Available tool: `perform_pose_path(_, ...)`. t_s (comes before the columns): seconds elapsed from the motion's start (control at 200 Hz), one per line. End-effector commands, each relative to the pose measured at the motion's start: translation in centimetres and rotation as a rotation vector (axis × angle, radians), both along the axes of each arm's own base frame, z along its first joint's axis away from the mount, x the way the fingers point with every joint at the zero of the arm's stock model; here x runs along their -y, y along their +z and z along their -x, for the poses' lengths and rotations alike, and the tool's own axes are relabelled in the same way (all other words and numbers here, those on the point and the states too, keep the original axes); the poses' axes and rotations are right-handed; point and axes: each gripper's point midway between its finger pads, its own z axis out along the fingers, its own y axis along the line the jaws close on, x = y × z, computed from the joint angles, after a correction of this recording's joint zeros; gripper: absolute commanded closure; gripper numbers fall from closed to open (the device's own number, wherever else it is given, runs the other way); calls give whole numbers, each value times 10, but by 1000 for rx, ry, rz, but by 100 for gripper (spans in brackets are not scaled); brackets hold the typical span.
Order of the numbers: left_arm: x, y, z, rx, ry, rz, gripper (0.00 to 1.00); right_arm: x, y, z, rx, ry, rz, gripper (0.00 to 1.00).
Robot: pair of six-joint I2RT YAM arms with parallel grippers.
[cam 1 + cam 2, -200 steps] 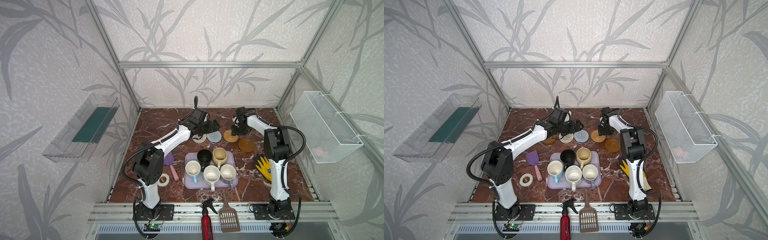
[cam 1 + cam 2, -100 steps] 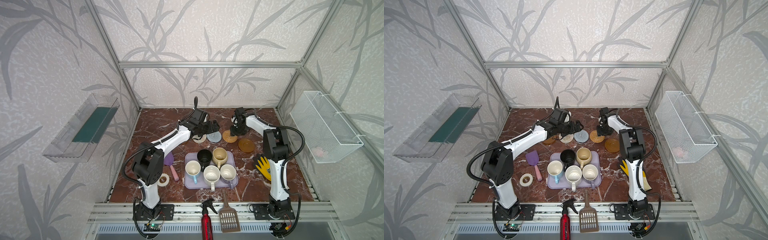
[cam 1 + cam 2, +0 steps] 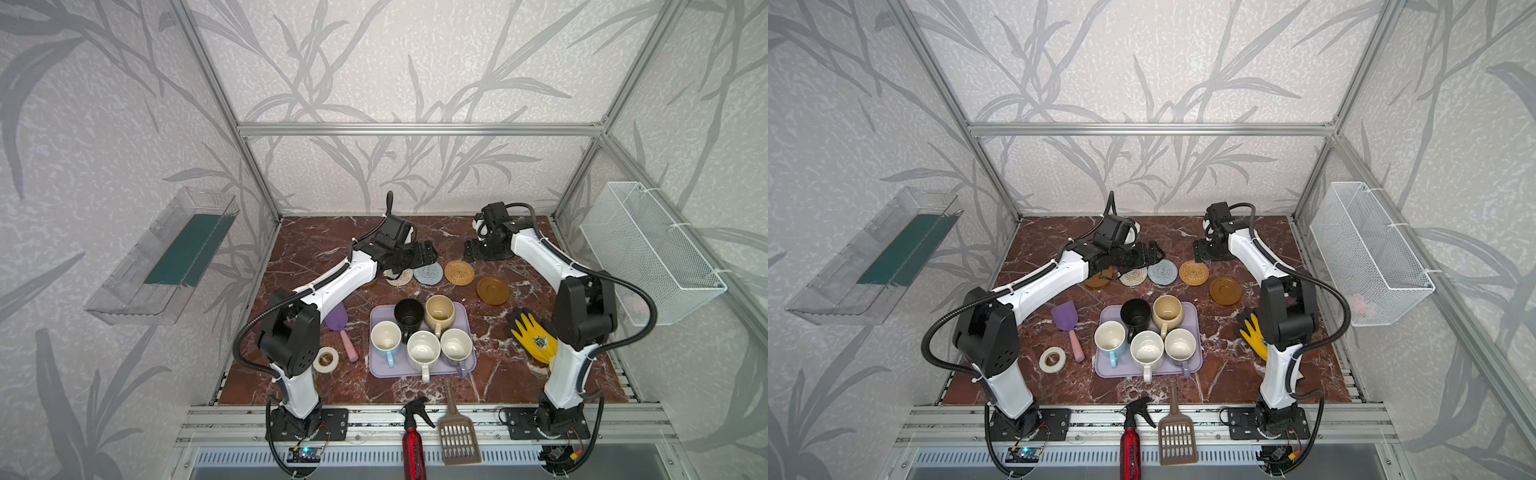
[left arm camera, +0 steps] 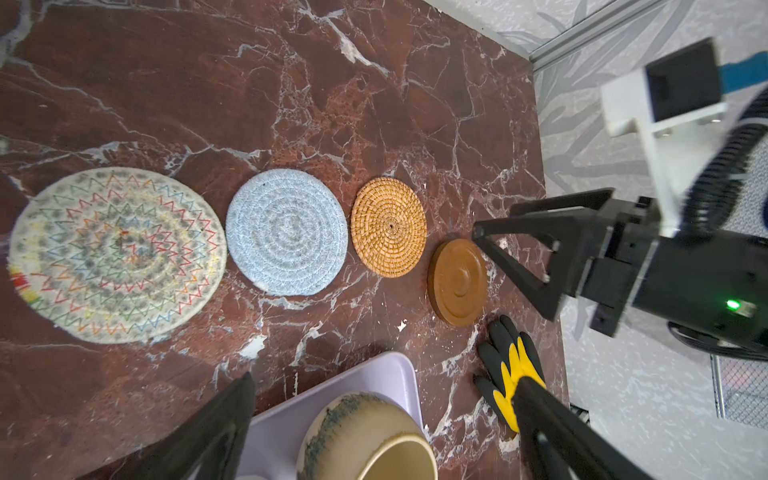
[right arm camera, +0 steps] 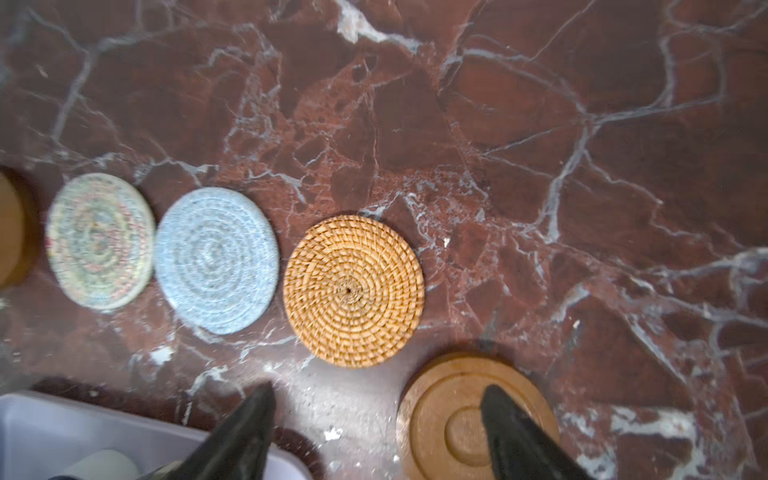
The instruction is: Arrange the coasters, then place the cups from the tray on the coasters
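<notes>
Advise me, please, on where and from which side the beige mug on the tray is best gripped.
Probably the rim of the beige mug, from above on its far side, one finger inside. It stands upright and open; its handle points to the front, hemmed in by the white mug, and the black mug crowds its left.

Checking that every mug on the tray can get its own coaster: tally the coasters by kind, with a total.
Brown wooden coasters: 2
Cream woven coaster: 1
Grey-blue woven coaster: 1
Tan rattan coaster: 1
Total: 5
</notes>
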Motion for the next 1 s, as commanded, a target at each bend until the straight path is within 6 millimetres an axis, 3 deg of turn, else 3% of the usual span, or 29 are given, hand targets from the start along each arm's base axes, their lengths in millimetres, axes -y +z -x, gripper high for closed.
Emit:
perform_pose_path(0.0,-4,39,19,43,-61,-3,1,9,17,28,24,-40,-2,2)
perform_pose_path(0.21,-10,53,50,24,-128,-19,1,19,39,78,117,-86,-78,1)
perform_pose_path(0.37,3,64,76,25,-222,-37,1,17,42,95,161,-85,-140,1)
perform_pose_path(0.48,16,67,87,20,-260,-30,1,12,28,98,124,-84,-164,0)
perform_pose_path(0.62,32,71,93,42,-271,-11,1,9,3,97,49,-94,-168,6)
perform_pose_path(0.785,51,73,89,54,-248,26,1,20,-30,93,-17,-137,-88,13)
perform_pose_path(1.0,68,71,74,92,-175,60,4,35,-58,87,-54,-167,15,23)
